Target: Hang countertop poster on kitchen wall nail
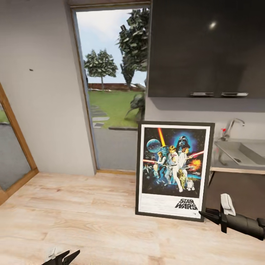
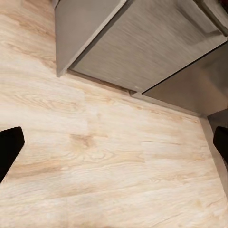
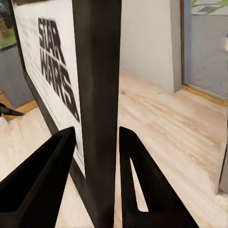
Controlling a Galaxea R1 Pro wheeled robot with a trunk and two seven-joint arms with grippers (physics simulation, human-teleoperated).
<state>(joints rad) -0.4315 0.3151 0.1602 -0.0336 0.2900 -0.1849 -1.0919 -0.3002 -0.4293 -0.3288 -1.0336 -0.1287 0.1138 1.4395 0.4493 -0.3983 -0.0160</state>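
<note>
The Star Wars poster [image 1: 173,165] hangs upright in front of the countertop [image 1: 235,170], above the wood floor. My right gripper [image 1: 201,213] is shut on its lower right corner. In the right wrist view the black fingers [image 3: 45,166] sit on either side of the poster's [image 3: 52,71] dark frame edge, with my right gripper [image 3: 97,130] clamped around it. My left gripper [image 1: 64,255] sits low at the view's bottom edge, open and holding nothing. In the left wrist view my left gripper [image 2: 114,142] is spread wide over bare floor. A small dark nail-like mark [image 1: 31,69] shows on the grey wall at left.
Dark upper cabinets [image 1: 206,48] hang above the sink [image 1: 246,152] and faucet [image 1: 232,127]. A tall glass door [image 1: 110,92] opens onto a garden. A wood-framed glass panel [image 1: 11,154] stands at far left. The left wrist view shows grey cabinet fronts [image 2: 142,42] over the floor.
</note>
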